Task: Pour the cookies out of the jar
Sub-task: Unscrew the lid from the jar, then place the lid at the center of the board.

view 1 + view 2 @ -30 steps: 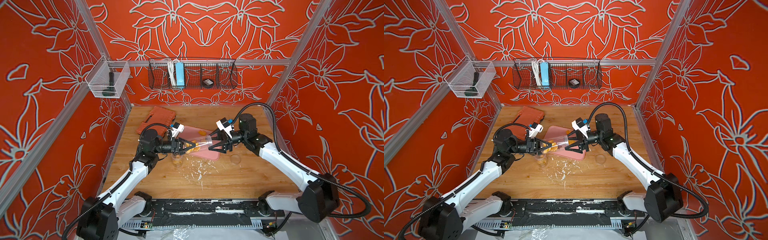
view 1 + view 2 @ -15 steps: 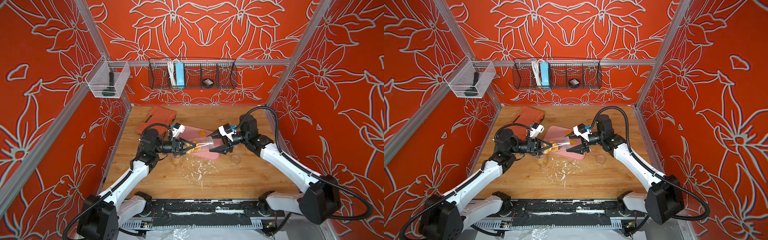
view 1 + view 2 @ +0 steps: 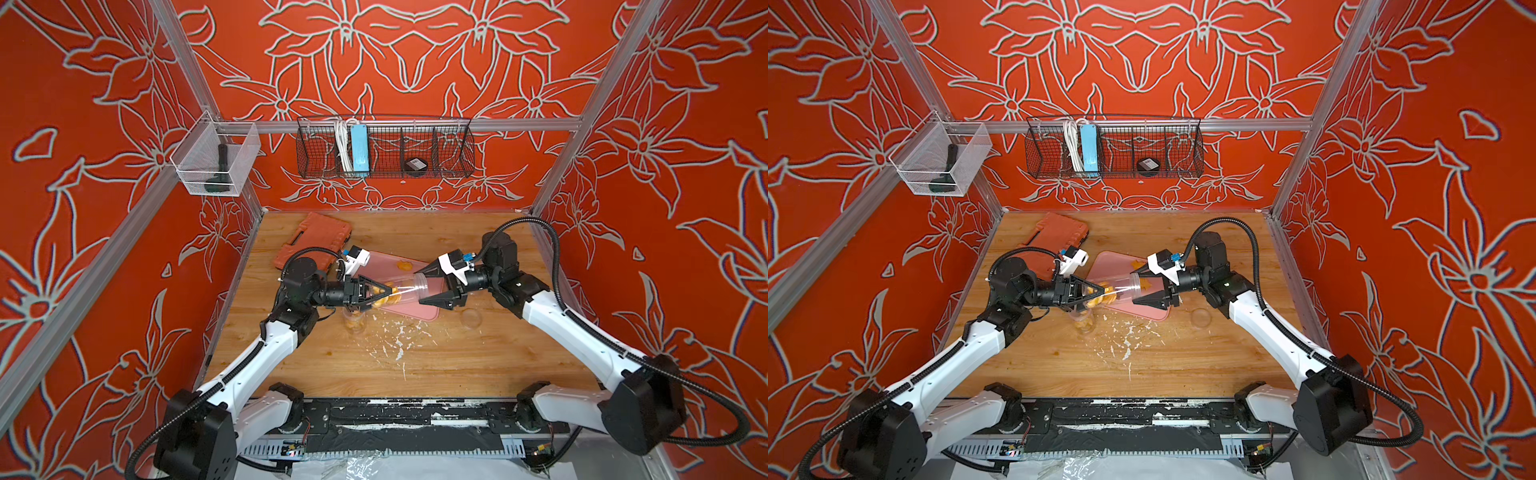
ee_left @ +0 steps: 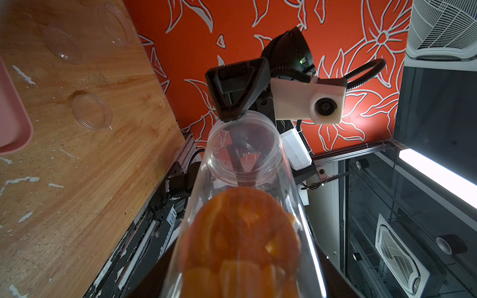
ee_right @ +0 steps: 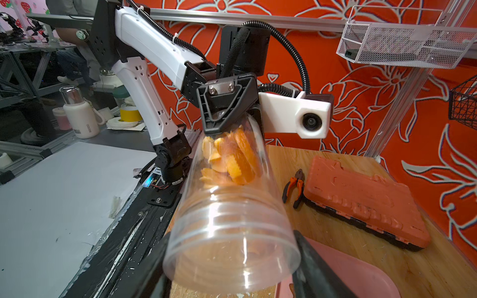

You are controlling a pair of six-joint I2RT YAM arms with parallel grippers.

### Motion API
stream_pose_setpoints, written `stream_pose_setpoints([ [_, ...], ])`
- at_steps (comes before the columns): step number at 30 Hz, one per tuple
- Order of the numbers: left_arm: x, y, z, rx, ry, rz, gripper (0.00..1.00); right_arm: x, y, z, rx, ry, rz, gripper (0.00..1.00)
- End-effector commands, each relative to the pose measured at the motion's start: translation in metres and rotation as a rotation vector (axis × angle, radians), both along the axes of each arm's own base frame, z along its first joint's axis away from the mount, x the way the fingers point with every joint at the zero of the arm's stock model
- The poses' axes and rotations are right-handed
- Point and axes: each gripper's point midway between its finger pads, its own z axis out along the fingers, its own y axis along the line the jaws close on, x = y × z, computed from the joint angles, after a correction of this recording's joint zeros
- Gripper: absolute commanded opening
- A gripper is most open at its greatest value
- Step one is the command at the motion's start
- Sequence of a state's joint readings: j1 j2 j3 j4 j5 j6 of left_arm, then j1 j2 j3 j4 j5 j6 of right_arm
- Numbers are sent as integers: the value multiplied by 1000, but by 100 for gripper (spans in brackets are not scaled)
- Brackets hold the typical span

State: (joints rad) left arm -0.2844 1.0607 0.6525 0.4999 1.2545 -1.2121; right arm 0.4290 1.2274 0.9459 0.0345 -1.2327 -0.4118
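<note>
Both top views show the right jaws about level with the left, pinching the jar (image 3: pixel 409 289) mouth; left jaws pinch its base; cookies (image 3: pixel 382 296) stay there, unpoured.

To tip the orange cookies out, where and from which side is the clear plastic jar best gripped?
Grip the clear plastic jar across its closed base, coming along its axis from behind, as the left gripper does. It is held sideways, orange cookies bunched at that end, open mouth toward the right gripper above the pink tray; keep the mouth clear.
</note>
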Motion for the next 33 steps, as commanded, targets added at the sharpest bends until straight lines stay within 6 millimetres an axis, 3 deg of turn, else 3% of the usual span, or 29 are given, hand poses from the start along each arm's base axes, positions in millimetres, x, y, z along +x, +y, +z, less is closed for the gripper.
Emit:
stream_pose_setpoints([
  [1,-9,6,14,-16,-37,-32,34,13,-18,2,-6,-121,-119,53],
  [8,-9,6,13,-15,-35,-32,34,23,-28,-10,-55,-224,-242,52],
  [12,-9,6,15,-17,-43,-31,34,31,-35,-16,-122,-65,-341,51],
  [15,-9,7,16,-19,-50,-23,34,42,-46,-32,-161,204,-497,48],
  [20,-9,8,21,-23,-68,-17,34,23,-59,-81,-273,591,-681,46],
  [25,-10,9,23,-23,-87,-9,34,-11,-72,-125,-477,745,-813,44],
  [30,-11,10,20,-23,-88,-4,34,-31,-111,-180,-717,974,-1069,43],
  [33,-10,11,19,-22,-87,0,34,-42,-120,-210,-854,1081,-1118,44],
])
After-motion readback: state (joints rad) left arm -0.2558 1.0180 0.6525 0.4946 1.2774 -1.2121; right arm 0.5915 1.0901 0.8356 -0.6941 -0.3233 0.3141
